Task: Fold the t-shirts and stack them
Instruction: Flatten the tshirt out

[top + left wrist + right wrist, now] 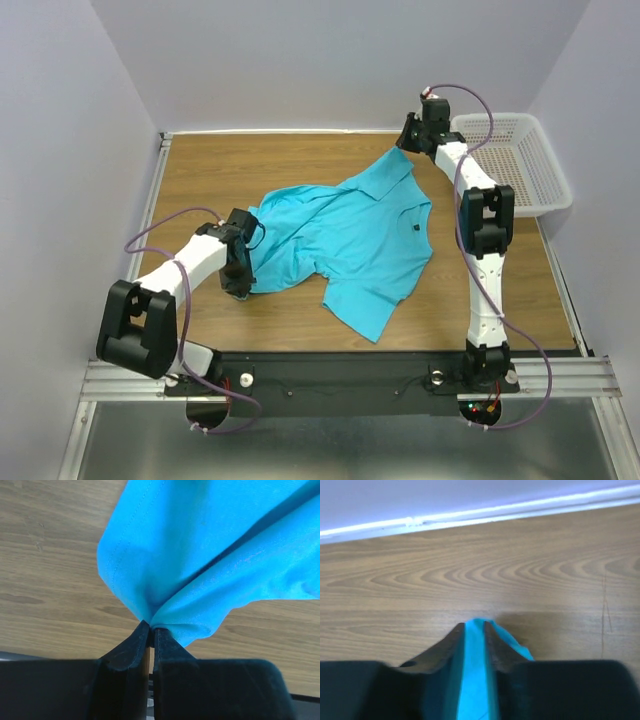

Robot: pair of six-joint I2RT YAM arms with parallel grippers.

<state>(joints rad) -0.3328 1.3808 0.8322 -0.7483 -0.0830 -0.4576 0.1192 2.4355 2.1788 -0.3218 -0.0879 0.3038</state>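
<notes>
1. The turquoise t-shirt [350,235] is sprawled unfolded and rumpled across the middle of the wooden table [200,170]. Its collar end points to the right and the little dark chest mark [414,226] faces up.
2. The left gripper [151,628] has the shirt's near-left edge. Its jaws are squeezed almost fully together on a bunched bit of cloth, which fans out from the tips.
3. The right gripper [475,626] is over at the end of the far sleeve, pinching a strip of turquoise fabric. Its jaws are only as wide as the cloth between them.
4. The white mesh basket [520,160] sits in the far right corner, clear of the shirt.
</notes>
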